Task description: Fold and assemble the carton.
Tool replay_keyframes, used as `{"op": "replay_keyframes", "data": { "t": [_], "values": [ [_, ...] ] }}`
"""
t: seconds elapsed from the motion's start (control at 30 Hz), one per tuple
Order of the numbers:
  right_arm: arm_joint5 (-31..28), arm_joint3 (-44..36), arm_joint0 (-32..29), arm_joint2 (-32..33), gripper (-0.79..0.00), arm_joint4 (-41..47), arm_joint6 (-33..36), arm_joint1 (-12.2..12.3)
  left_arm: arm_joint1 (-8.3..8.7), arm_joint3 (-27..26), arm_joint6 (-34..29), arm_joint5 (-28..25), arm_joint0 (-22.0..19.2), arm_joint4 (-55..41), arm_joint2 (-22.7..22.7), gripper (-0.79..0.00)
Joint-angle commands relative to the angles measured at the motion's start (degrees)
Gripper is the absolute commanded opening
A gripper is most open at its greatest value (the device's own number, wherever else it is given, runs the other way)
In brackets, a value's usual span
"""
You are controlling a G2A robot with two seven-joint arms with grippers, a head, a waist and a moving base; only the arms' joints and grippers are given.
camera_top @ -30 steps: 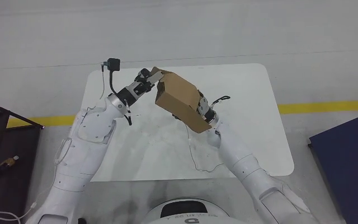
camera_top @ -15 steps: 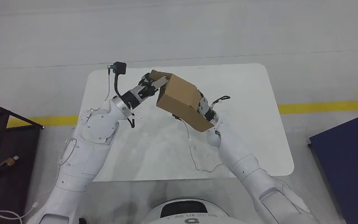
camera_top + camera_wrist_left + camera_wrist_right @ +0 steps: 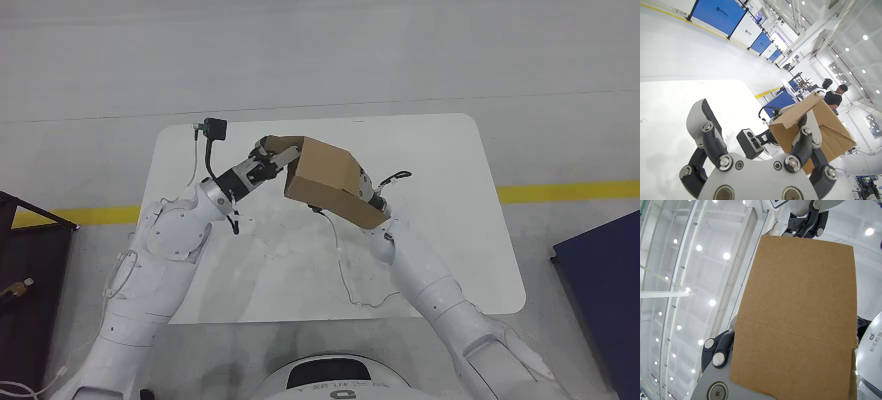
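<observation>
I am holding the carton (image 3: 325, 180) aloft over the desk's (image 3: 450, 250) far middle, right pincer (image 3: 372, 203) clenched on its near end, left pincer (image 3: 277, 160) spread wide with one finger (image 3: 813, 123) pressing a loose end flap (image 3: 789, 117). I judge I am folding that flap shut; next it needs pushing flat without trapping the finger. A dark stand (image 3: 25, 270) is sitting beyond the desk's left edge.

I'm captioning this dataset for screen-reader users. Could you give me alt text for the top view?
A brown carton is held tilted over a white table between two robot arms. The open left gripper meets a flap at one end, and the right gripper holds the other end.
</observation>
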Motion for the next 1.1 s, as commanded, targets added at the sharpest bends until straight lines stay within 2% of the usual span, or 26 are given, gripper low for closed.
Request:
{"op": "replay_keyframes", "data": {
  "t": [0.0, 0.1, 0.27, 0.6, 0.73, 0.8, 0.87, 0.97, 1.07],
  "values": [
    [0.0, 0.0, 0.0, 0.0, -0.785, 0.0, 0.0, 0.0, 0.0, -0.5, 0.3, -0.6, 0.3, -2.1, -0.6, 0.0],
    [0.0, 0.0, 0.0, 0.0, -0.785, 0.0, 0.0, 0.0, 0.16, -1.1, 0.4, -0.6, 0.7, -4.5, -2.2, 0.0],
    [0.0, 0.0, 0.0, 0.0, -0.785, 0.0, 0.0, 0.0, 0.74, -2.0, 2.2, 0.5, 2.6, -2.2, -6.1, 0.0],
    [0.0, 0.0, 0.0, 0.0, -0.785, 0.0, 0.0, 0.0, 0.71, -1.9, 2.3, 0.7, 2.7, -2.6, -6.0, 0.0],
    [-0.4, -0.1, -0.1, 0.0, -0.785, -0.2, -0.4, 0.0, 0.29, -0.8, 0.7, 5.0, 3.0, -19.0, -7.2, 0.0],
    [-1.5, -1.2, -0.9, -0.1, -0.785, -0.8, -2.1, 0.0, 0.32, 0.3, -3.1, 9.9, 2.9, -28.4, -8.6, 0.0],
    [-2.7, -2.0, -1.5, 0.1, -0.785, -2.0, -2.1, 0.1, 0.56, 1.6, -8.3, 18.1, 2.2, -36.3, -10.2, 0.0],
    [-5.2, -2.6, -1.9, 0.6, -0.785, -5.7, -0.3, 0.3, 0.96, 3.2, -15.8, 29.6, 1.1, -45.0, -12.0, 0.0],
    [-7.0, -1.9, -1.8, 0.9, -0.785, -8.6, 2.4, 0.4, 1.15, 4.9, -21.2, 38.4, -0.1, -52.8, -13.2, 0.0]
  ]
}}
